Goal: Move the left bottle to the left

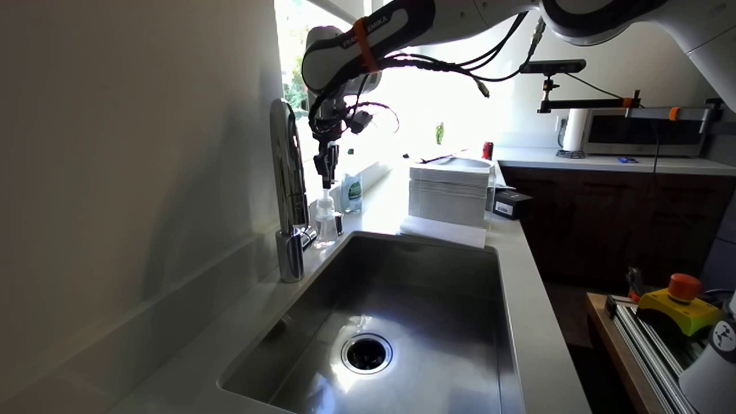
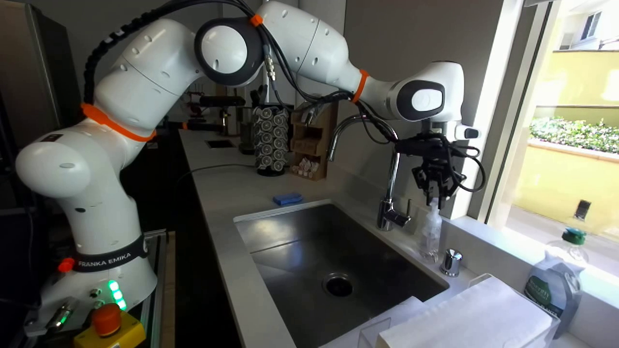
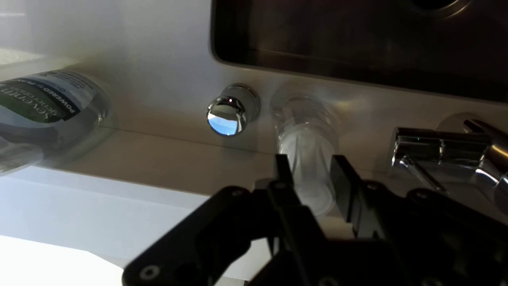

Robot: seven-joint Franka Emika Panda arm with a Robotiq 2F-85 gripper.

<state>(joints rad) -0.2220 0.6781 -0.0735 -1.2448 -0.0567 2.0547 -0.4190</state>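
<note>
Black jaws flank a clear plastic pump bottle [image 3: 307,153]; whether clamped, I cannot tell. In wrist view, a chrome cylinder [image 3: 234,111] stands at its nine o'clock.

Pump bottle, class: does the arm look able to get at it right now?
Probably yes: the gripper has fingers on either side of the pump bottle at its top, nothing visible blocking.

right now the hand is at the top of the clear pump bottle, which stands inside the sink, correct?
Not inside the sink: an exterior view shows the clear pump bottle standing on the counter beside it, with the hand at the bottle's top.
</note>
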